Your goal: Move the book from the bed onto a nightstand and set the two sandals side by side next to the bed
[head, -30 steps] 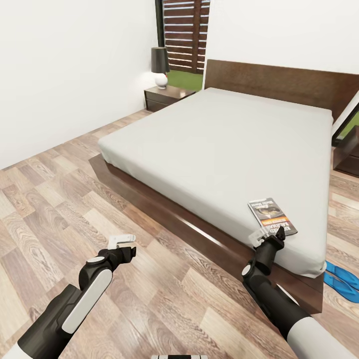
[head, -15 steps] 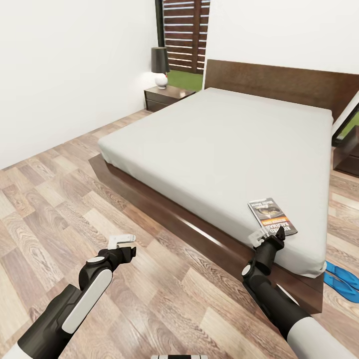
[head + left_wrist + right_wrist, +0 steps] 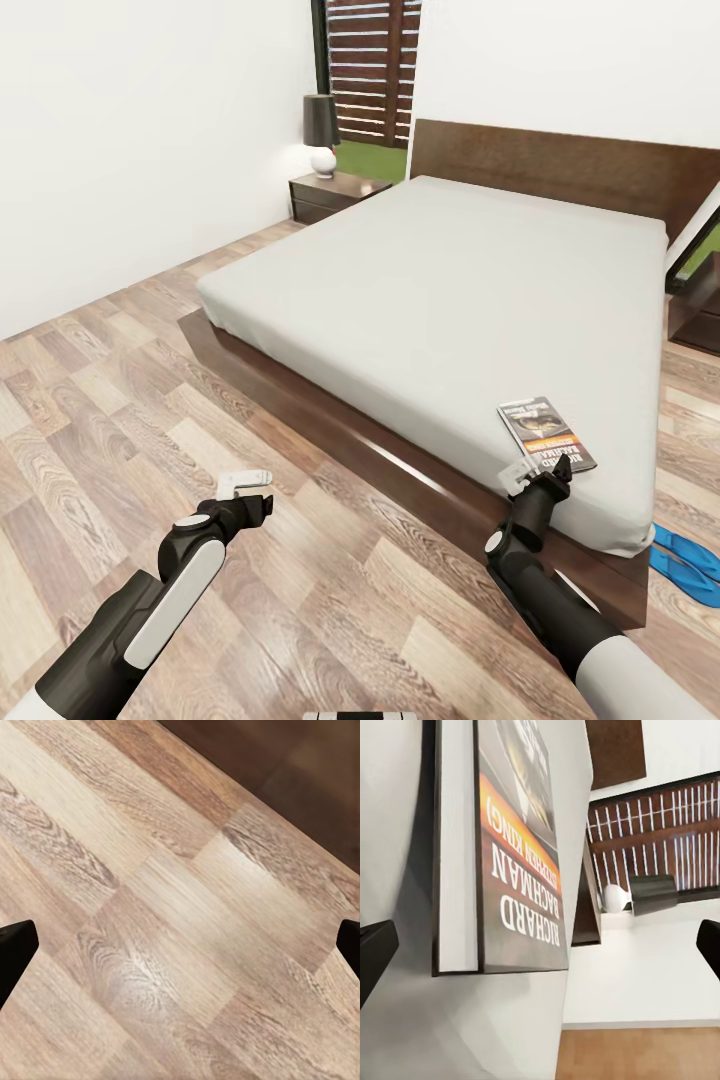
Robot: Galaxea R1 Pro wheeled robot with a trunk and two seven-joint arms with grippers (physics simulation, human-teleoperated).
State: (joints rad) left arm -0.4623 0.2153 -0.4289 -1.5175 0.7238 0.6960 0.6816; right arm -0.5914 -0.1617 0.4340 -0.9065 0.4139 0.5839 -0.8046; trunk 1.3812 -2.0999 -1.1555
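As before, the right tool (image 3: pixel 540 473) hovers — unmoved — beside the book (image 3: pixel 546 434).

A large low bed (image 3: pixel 450 280) with a dark brown frame, a headboard and a plain light grey mattress is seen in the white-walled, wood-floored bedroom (image 3: pixel 130 130). The book (image 3: pixel 546 434), thin, dark-covered, with an orange band and white lettering, is laid flat near the mattress's near right corner. The two blue sandals (image 3: pixel 688 562) are found on the floor just beside that corner. A dark nightstand (image 3: pixel 335 193) is placed left of the headboard.
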